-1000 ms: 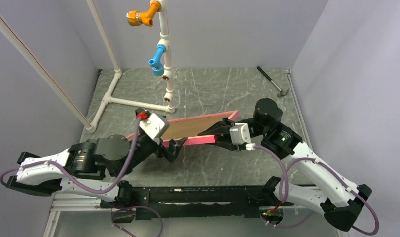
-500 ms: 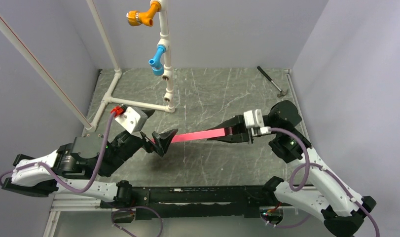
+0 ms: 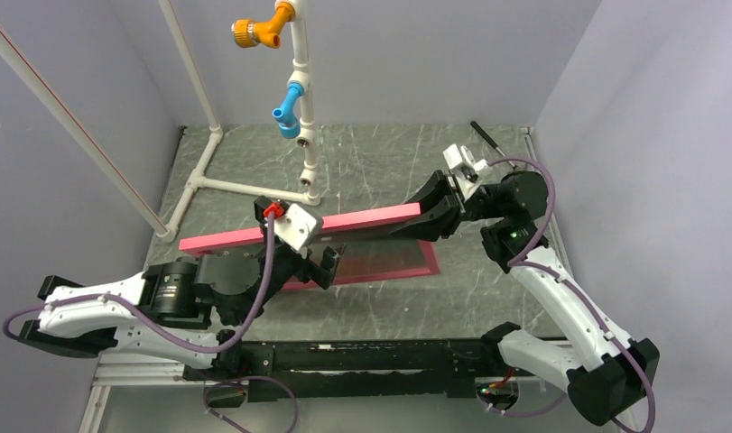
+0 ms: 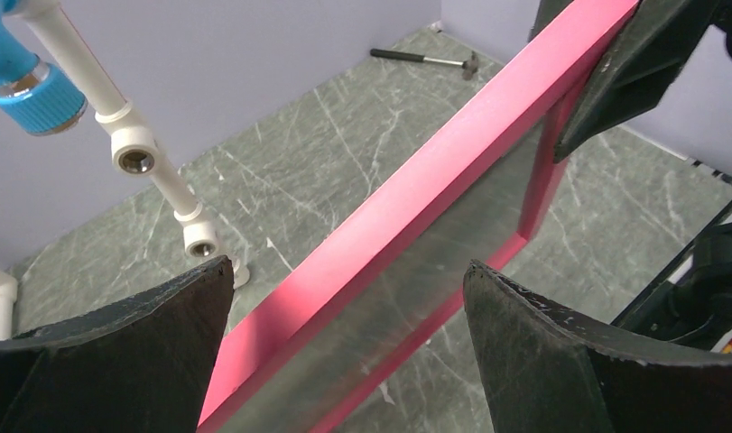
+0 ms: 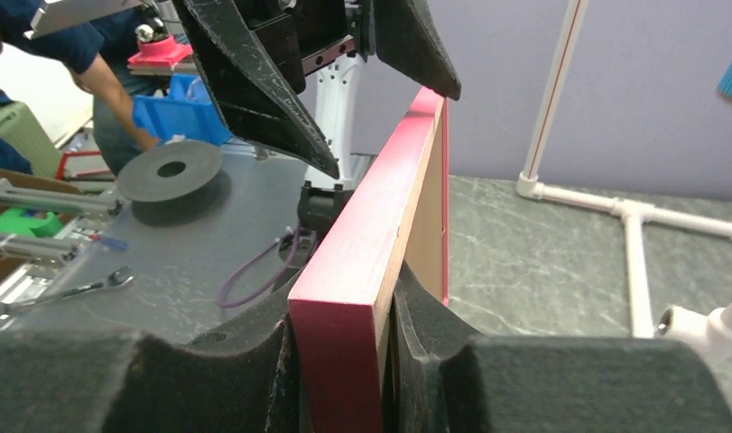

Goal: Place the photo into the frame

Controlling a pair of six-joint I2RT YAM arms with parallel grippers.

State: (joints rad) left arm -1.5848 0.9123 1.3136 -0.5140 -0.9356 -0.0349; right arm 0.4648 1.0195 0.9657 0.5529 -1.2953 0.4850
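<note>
The table [image 3: 380, 162] was a dark green-grey marbled slab. Ahead of the wide-apart jaws of the left gripper [image 4: 348, 269], off to their left, a white pipe stand [image 3: 245, 188] stood on it on flat pipe feet. Far ahead and to their right, a hammer [image 4: 425, 60] lay flat by the back corner. The frame [image 3: 362, 217] was pinched between the right gripper [image 3: 431, 209] jaws. Its lower rail hung near the slab, but whether it touched could not be told.

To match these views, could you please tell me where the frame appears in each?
Top external: the frame crosses the centre.
Left wrist: the frame runs diagonally, bottom left to top right.
Right wrist: the frame, bottom centre, clamped in the right gripper.
Shared landmark: the white pipe stand.
</note>
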